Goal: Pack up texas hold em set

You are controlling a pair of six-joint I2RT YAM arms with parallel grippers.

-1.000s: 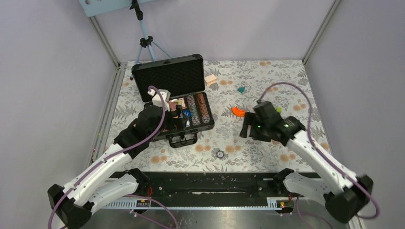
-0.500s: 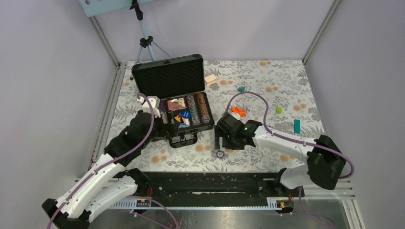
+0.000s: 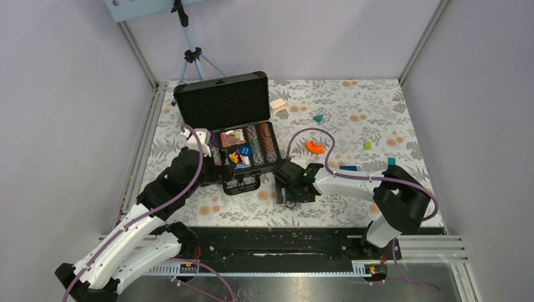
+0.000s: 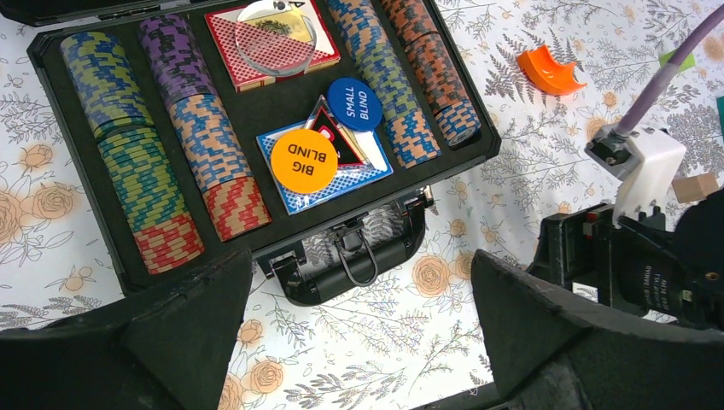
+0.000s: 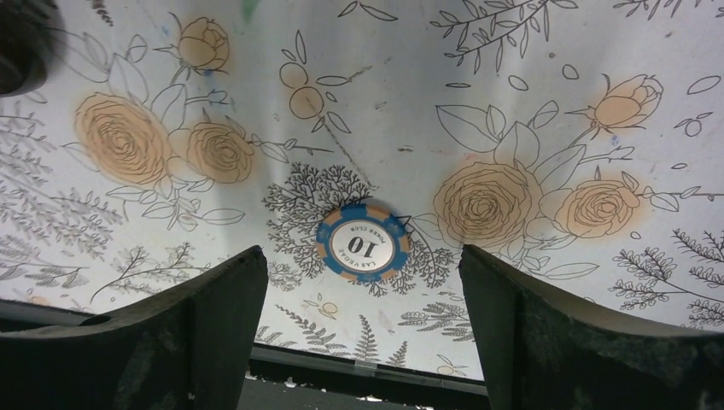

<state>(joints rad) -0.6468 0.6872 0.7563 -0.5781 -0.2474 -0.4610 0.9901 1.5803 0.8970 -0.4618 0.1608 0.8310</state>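
Note:
The black briefcase [image 3: 224, 100] stands open at the back left, its tray [image 4: 81, 192] holding rows of striped chips [image 4: 191, 120], two card decks and round discs marked BIG BLIND [image 4: 304, 161] and SMALL BLIND [image 4: 354, 104]. My left gripper [image 3: 230, 165] hovers open above the case's front edge and handle [image 4: 359, 265], holding nothing. One loose blue and tan chip [image 5: 362, 242] marked 10 lies flat on the floral cloth. My right gripper [image 3: 291, 192] hangs open directly over it, a finger [image 5: 213, 325] on each side, not touching it.
An orange curved block [image 3: 313, 147] lies right of the case. Teal blocks [image 3: 318, 117], a small green cube [image 3: 367, 145] and a tan wooden block [image 3: 278, 104] sit farther back. A tripod [image 3: 192, 56] stands behind the case. The table's near rail [image 5: 359, 367] runs just below the chip.
My right arm swung left and toward the near edge, from beside the orange block to over the loose chip, its jaws widening. The left gripper pulled back slightly from the tray.

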